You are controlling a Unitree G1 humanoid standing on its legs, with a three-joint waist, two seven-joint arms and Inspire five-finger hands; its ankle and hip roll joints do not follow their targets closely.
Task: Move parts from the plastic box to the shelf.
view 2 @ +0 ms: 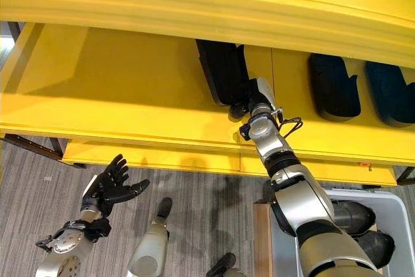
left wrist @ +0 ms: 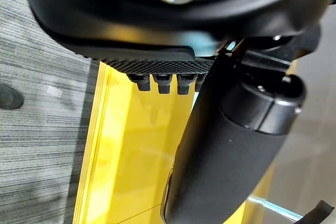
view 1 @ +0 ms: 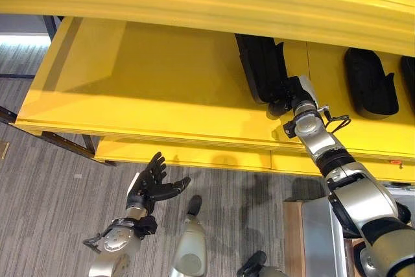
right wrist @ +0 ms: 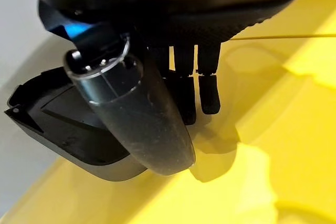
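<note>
Right robot hand (view 2: pixel 249 105) reaches up onto the yellow shelf (view 2: pixel 130 89), sitting at the near end of a long black part (view 2: pixel 222 69) that lies flat on the shelf board. In the right wrist view the fingers (right wrist: pixel 209 90) extend roughly straight, tips down on the yellow board, with the thumb beside them; the black part (right wrist: pixel 63 124) lies just beside the robot hand on the thumb side, apparently clasped at its near end, though contact at its edge can't be confirmed. So the right robot hand reads as closed, apparently pinching the part. Two more black parts lie on the same shelf further toward the robot's right: one (view 2: pixel 334 85) well apart from the hand, another (view 2: pixel 392 92) at the frame edge beside it. Left robot hand (view 2: pixel 110 189) hangs low over the grey floor (view 2: pixel 194 192), below the shelf's front edge, fingers spread and empty, well apart from every part. Plastic box (view 2: pixel 395 202) sits at lower right under the right arm, with dark parts (view 2: pixel 353 215) still inside it. Left wrist view shows the left robot hand's own fingers (left wrist: pixel 163 82) straight against the yellow shelf edge and floor.
</note>
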